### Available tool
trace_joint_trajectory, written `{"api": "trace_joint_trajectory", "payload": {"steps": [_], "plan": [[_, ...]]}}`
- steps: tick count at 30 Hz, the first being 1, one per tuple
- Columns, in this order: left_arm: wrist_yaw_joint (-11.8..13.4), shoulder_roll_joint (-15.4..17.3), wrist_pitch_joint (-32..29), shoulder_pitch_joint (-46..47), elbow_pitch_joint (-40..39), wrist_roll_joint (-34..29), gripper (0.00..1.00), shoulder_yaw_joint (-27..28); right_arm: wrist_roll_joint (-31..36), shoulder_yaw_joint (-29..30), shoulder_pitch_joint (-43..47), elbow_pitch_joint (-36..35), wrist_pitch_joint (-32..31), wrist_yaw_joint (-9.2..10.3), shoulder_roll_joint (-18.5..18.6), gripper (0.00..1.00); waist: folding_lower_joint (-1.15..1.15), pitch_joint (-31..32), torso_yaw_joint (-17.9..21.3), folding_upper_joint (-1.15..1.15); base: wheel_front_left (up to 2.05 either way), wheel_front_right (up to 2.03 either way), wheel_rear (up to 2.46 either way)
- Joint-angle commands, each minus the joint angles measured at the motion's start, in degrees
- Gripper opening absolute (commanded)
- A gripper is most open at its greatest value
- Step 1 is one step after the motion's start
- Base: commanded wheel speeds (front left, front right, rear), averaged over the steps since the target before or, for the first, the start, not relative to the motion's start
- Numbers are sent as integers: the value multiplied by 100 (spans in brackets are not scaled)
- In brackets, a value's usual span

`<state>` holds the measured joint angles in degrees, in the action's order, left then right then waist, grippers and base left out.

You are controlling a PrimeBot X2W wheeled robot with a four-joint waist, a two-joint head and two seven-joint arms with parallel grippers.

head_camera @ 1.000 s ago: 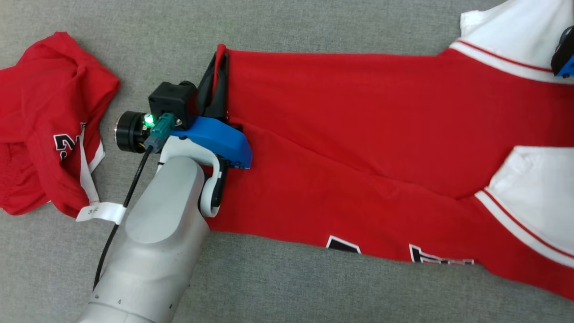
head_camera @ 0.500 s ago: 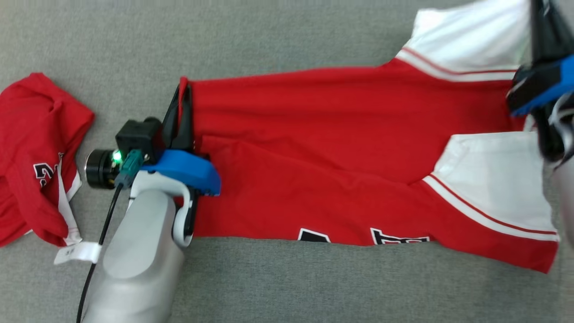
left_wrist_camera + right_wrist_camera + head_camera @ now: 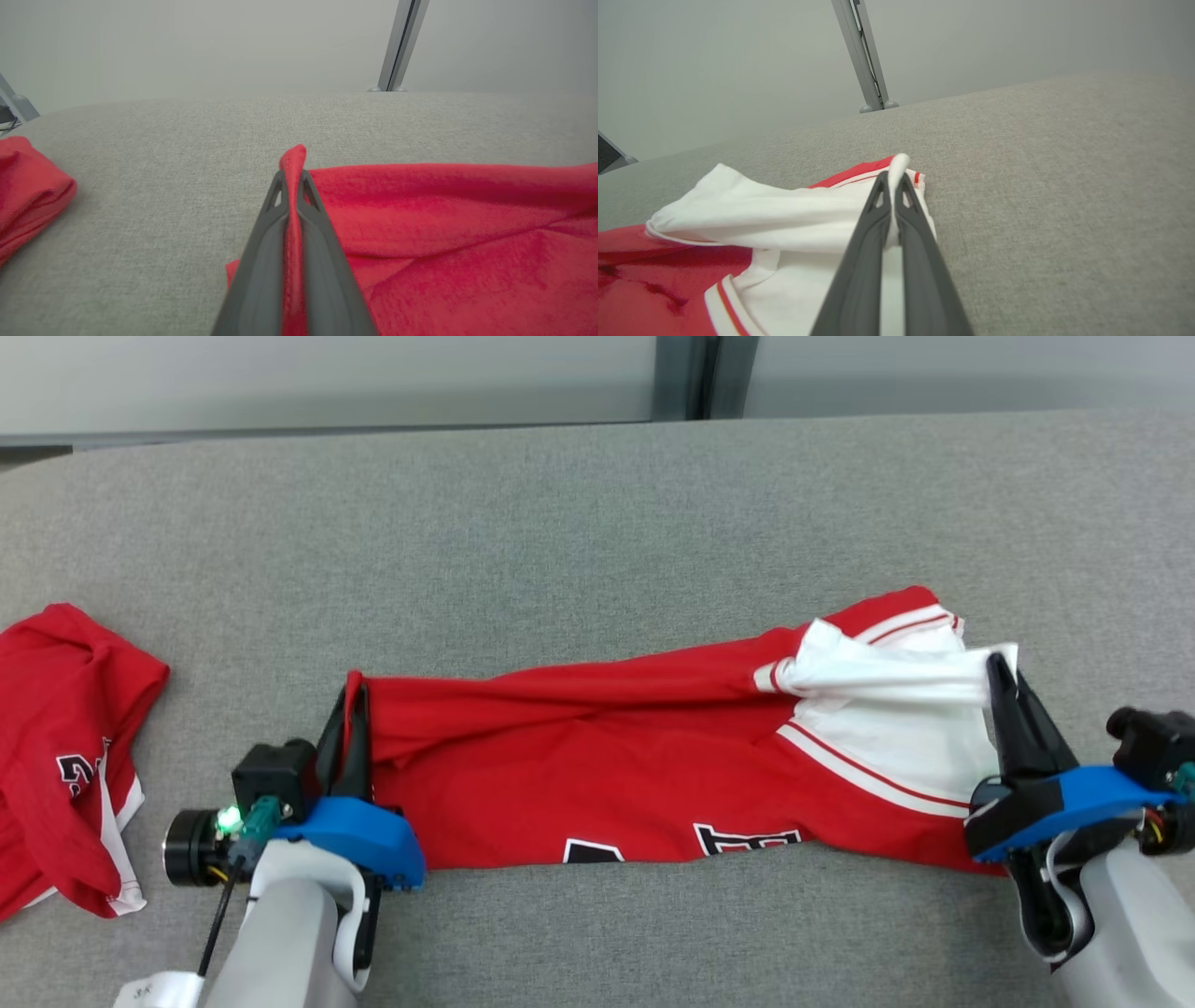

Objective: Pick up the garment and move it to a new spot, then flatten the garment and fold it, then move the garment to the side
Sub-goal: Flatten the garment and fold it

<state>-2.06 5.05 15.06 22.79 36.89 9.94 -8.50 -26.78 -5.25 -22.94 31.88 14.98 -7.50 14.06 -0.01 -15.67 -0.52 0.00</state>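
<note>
A red garment (image 3: 607,775) with white sleeves and black lettering lies stretched left to right across the grey table (image 3: 560,523). My left gripper (image 3: 347,695) is shut on its red hem corner at the left end, with red cloth pinched between the fingers (image 3: 266,242) in the left wrist view. My right gripper (image 3: 1001,674) is shut on the white sleeve (image 3: 896,681) at the right end; in the right wrist view the white cloth (image 3: 775,210) is folded over the red body (image 3: 649,280).
A second red garment (image 3: 65,756) lies crumpled at the table's left edge, also seen in the left wrist view as a red heap (image 3: 28,196). A white tag (image 3: 154,989) sits by my left forearm. The far table half is bare grey fabric, with a wall and a post (image 3: 686,373) beyond.
The camera has pulled back and tilted up. Both grippers have drawn the garment toward the near edge, the far half folding forward over the near half; the right gripper came into full view.
</note>
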Motion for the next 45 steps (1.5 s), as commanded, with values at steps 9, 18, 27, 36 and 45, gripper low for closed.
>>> {"api": "trace_joint_trajectory", "payload": {"steps": [9,18,27,36,45], "plan": [[3,-111,15,-597,-109,-143,100,209,321,370,619,185,26,2,-382,30,1,384,52,0,0,0,0],[317,-196,15,-1235,-883,-249,100,552,1288,793,824,-292,25,1,-672,100,1,702,96,0,0,0,0],[414,-216,15,-1965,-1307,-182,100,297,1854,881,1278,-303,23,1,-946,100,1,1156,66,0,0,0,0],[471,-215,15,-2387,-1233,-67,100,101,1847,828,1648,-35,23,2,-1081,100,1,1538,69,0,0,0,0],[463,-216,15,-2409,-1270,-72,100,62,1851,779,1522,14,23,2,-1109,100,1,1521,70,0,0,0,0]]}}
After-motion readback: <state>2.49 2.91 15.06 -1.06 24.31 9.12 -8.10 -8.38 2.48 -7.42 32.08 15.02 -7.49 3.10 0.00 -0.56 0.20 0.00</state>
